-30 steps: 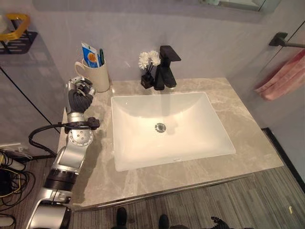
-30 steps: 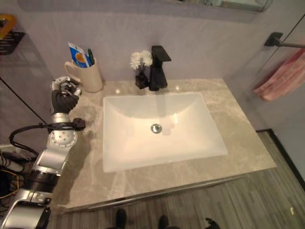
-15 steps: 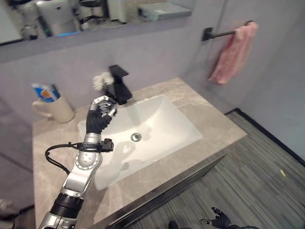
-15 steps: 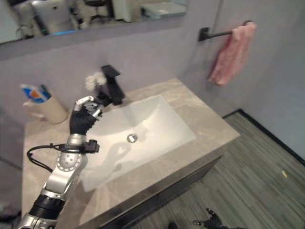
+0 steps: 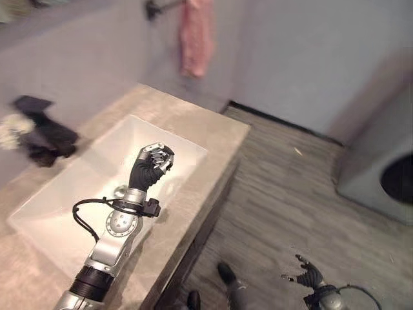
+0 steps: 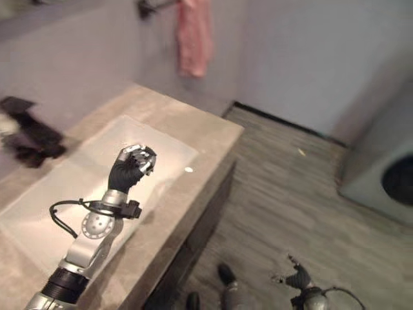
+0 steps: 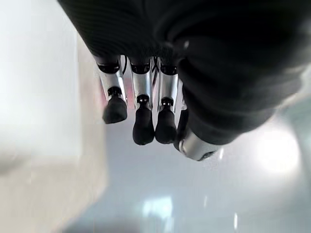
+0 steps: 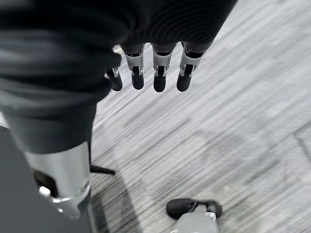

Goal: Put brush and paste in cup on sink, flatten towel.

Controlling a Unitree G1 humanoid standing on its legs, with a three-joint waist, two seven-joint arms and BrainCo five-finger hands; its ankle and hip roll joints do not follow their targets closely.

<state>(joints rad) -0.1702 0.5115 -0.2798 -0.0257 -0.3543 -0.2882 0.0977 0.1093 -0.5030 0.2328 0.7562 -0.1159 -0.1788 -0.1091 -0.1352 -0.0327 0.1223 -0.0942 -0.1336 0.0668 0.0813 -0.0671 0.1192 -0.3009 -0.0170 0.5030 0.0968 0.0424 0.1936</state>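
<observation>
A pink towel [image 5: 195, 35] hangs bunched from a dark bar [image 5: 155, 8] on the wall beyond the counter's far end. My left hand [image 5: 151, 166] is raised over the white sink basin [image 5: 77, 174], fingers [image 7: 143, 126] curled in a loose fist with nothing in them. My right hand [image 5: 310, 276] hangs low over the floor, well away from the counter, with its fingers [image 8: 158, 73] relaxed and empty.
The black faucet [image 5: 42, 132] and white flowers [image 5: 10, 129] stand behind the basin. The stone counter [image 5: 213, 132] ends just short of the towel. A grey appliance [image 5: 381, 174] stands on the striped wood floor [image 5: 284, 194] to the right.
The camera has swung right: the cup with brush and paste has left the picture and the towel now sits at top centre. My left hand has moved, still raised and curled, from beside the cup to over the basin.
</observation>
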